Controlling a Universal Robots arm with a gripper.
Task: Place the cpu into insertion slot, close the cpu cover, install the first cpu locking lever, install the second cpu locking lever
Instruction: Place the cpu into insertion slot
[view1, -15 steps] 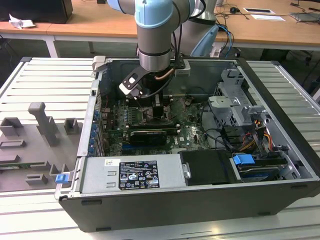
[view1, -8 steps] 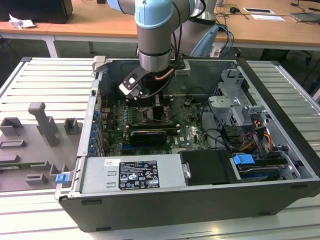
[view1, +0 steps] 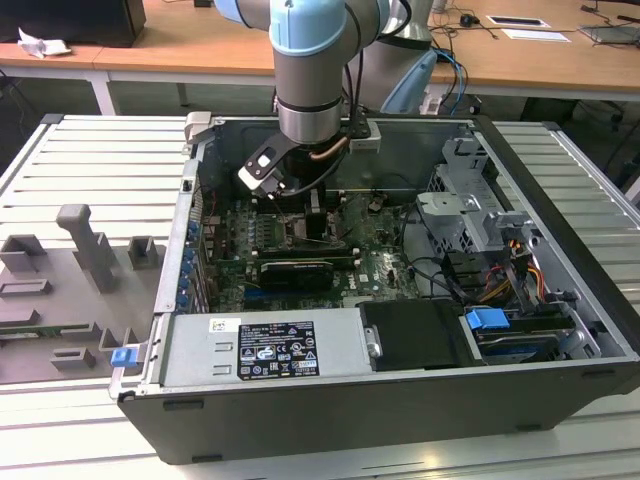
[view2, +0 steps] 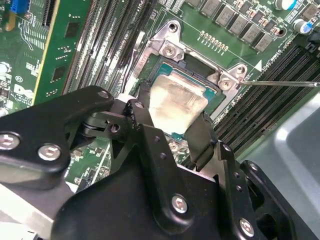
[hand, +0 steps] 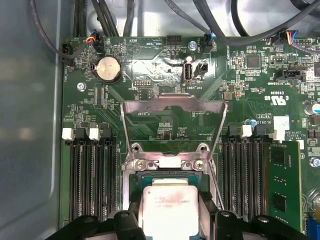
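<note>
My gripper is shut on the cpu, a pale square chip pinched by two opposite edges between black fingers. The chip hangs slightly tilted right over the insertion slot, a dark socket with a silvery rim; I cannot tell whether they touch. In the first wrist view the cpu sits between the fingers of the gripper, at the slot. The cpu cover stands swung open beside the socket. A thin locking lever sticks out sideways. In the exterior view the gripper reaches down into the computer case.
Long black memory slots flank the socket on both sides, and a green memory stick stands in one. Cables run along the board's edge. The case holds a black expansion card, a drive cage and a power supply.
</note>
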